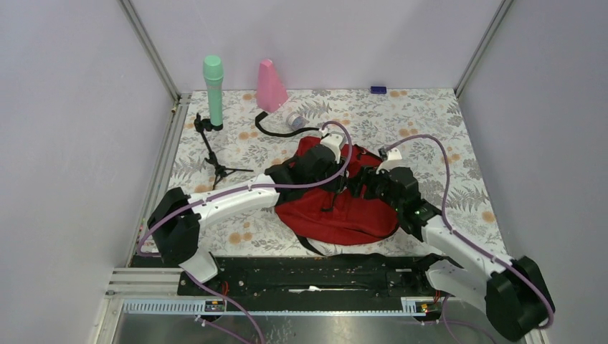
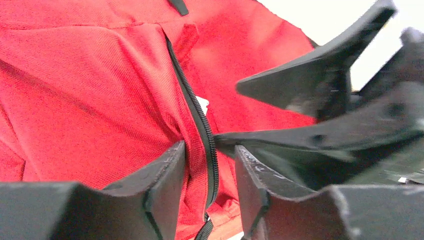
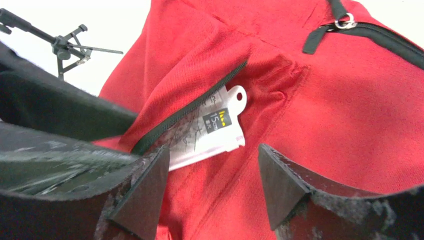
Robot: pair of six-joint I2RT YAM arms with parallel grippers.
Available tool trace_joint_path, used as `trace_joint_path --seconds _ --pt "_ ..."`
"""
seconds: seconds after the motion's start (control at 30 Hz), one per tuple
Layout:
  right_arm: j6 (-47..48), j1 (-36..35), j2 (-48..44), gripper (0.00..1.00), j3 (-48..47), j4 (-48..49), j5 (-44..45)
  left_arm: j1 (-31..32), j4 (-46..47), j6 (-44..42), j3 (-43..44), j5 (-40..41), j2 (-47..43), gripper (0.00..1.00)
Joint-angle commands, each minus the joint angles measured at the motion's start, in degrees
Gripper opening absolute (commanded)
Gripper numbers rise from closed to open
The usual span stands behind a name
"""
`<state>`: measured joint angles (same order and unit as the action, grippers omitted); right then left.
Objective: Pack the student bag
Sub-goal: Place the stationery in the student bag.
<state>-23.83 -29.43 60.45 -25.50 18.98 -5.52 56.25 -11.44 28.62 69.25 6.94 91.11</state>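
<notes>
Though wide open, right hand (image 3: 214,147) close over student bag (image 3: 325,115)

Floral table (image 1: 430,129), student bag (image 1: 344,211), tripod (image 1: 214,156), pink cone (image 1: 271,86)

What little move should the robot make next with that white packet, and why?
Probably nudge the white packet deeper into the red bag. It pokes halfway out of the open zipper, the right claw is open right at it, and the left claw straddles the zipper's edge.
</notes>
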Motion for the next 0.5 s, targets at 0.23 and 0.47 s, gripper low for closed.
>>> trace_joint_path --seconds 0.23,0.47 --pt "0.0 0.7 -7.6 0.71 -3.6 -13.6 8.0 -1.9 -6.8 -1.8 4.3 7.7 -5.2 0.82" --pt "-1.1 2.9 -8.6 0.73 -3.6 -16.1 11.7 -9.4 -9.0 0.5 13.1 9.5 -1.4 0.91"
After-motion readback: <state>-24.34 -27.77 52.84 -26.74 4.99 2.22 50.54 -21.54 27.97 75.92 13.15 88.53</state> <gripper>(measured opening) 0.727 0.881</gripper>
